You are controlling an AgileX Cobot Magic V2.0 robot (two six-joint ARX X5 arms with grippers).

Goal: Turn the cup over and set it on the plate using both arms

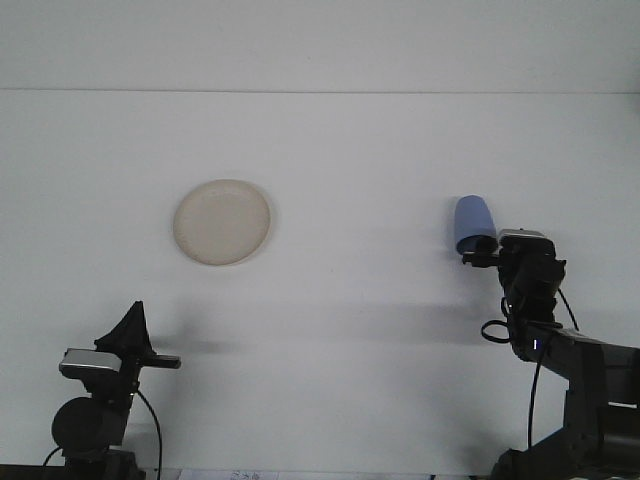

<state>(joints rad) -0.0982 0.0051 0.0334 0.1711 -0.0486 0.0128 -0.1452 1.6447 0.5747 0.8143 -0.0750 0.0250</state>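
Front view: wide bare table [340, 330] separates the plate [222, 222], far left, from the blue cup [472, 224], right. Right gripper [482, 252] touches the cup's near rim; grip unclear. Left gripper [135, 330] sits pinched together, near left.

One front view looks forward over the white table [330, 330], from behind both arms.

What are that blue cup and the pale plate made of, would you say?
The cup looks like plastic: one even blue, smooth and matte, with no glassy shine. The plate is a dull cream disc with a slightly raised rim; it could be plastic, paper pulp or unglazed ceramic. The front view is too far off to settle either one.
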